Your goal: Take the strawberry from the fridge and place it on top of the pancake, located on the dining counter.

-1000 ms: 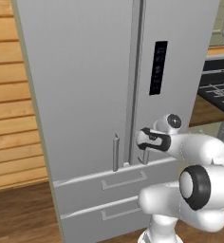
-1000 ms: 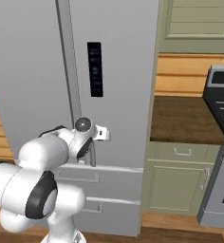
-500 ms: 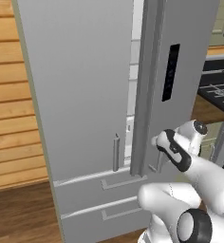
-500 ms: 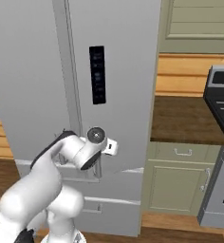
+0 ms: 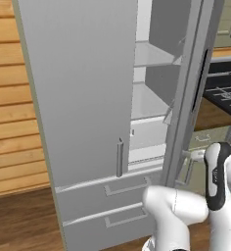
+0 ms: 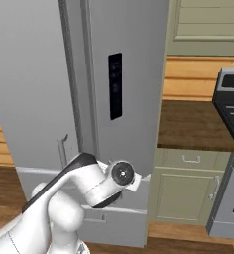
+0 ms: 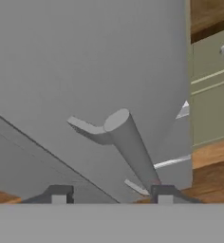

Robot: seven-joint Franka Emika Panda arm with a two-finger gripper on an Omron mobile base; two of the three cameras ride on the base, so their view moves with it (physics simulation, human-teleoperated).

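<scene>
Fridge (image 5: 83, 88) right door (image 6: 126, 79) swung partly open, we see in left base view; left door shut. Gripper (image 7: 111, 194) at 6 o'clock in hand view, fingertips (image 7: 59, 194) set wide either side of door's bar handle (image 7: 128, 147), not closed on it. Beyond, at 1 o'clock in left base view, white shelves (image 5: 149, 100) show bare where visible; lower bin (image 5: 147, 135) contents hidden. Strawberry: we cannot tell where. Two lower drawers (image 5: 105, 203) shut.

Fridge (image 5: 83, 98): ahead, right door (image 5: 188, 93) swung open, left door shut.
Shelves (image 5: 149, 100): inside the opening, stacked.
Drawers (image 5: 107, 201): below the doors.
Cabinets (image 6: 188, 186): right of fridge.
</scene>
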